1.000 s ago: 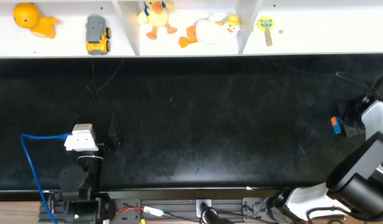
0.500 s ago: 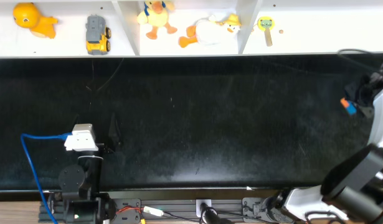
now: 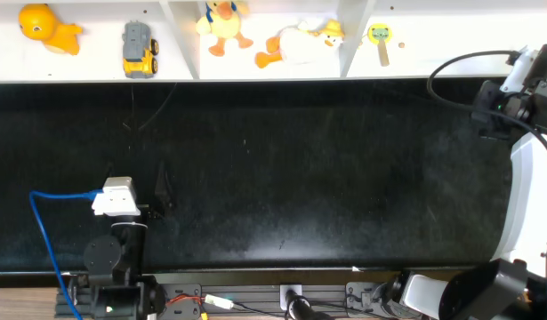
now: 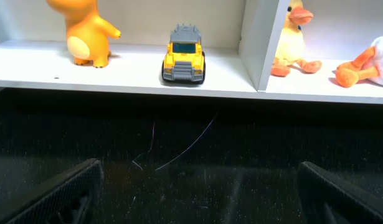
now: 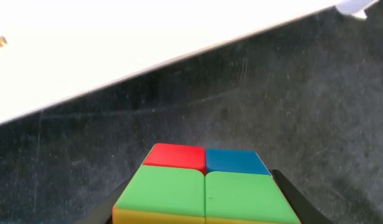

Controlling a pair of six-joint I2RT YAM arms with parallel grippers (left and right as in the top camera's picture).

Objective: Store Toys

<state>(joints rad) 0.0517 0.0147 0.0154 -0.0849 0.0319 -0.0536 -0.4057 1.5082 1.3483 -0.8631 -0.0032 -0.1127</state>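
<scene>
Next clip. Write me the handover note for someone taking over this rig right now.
Left gripper: jaws open, empty, well above the black mat.
Right gripper: shut on the colour cube, near the shelf's right end.
Done: orange dinosaur, yellow truck, yellow plush duck, white plush duck and a green toy sit in the shelf.
Left: set the colour cube in the shelf.

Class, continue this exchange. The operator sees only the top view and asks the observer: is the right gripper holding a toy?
Observer: Yes. The right gripper is shut on a colour cube with green, red and blue tiles.
Operator: Is it at the shelf?
Observer: Not quite; black tabletop shows between the cube and the white shelf.
Operator: And the left gripper?
Observer: The left gripper is open and empty, facing the yellow truck.
</scene>
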